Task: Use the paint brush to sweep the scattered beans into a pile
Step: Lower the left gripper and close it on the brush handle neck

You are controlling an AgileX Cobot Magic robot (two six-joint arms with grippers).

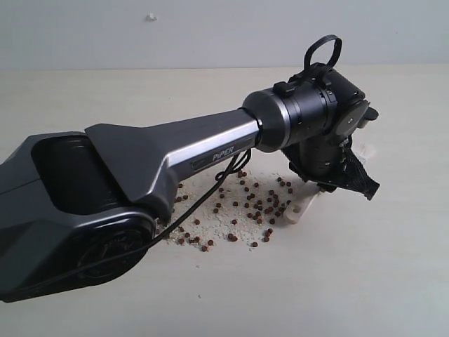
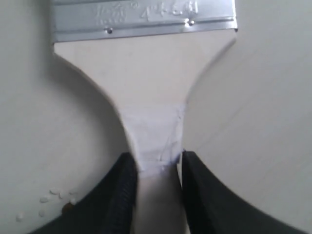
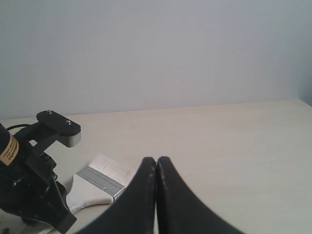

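Beans [image 1: 259, 207], tiny, round, reddish-brown, amid pale crumbs [image 1: 210, 226]; cream wooden paint brush [image 2: 146, 83] clamped in left gripper [image 2: 157, 158], right gripper [image 3: 156, 165] closed.

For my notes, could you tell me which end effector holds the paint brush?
The left end effector: its jaws clamp the paint brush handle, whereas the right end effector is shut and empty.

Left arm [image 1: 175, 151]: dark grey shell, silver tube marked PIPER, thin black cable [image 1: 217, 184] alongside. Black loop [image 1: 324, 38] above left pincer [image 2: 156, 165]; near it a black bracket [image 3: 58, 124] with two screws, yellow label [image 3: 9, 148]. Right pincer [image 3: 156, 195]: smooth black curved fingers [image 3: 141, 200].
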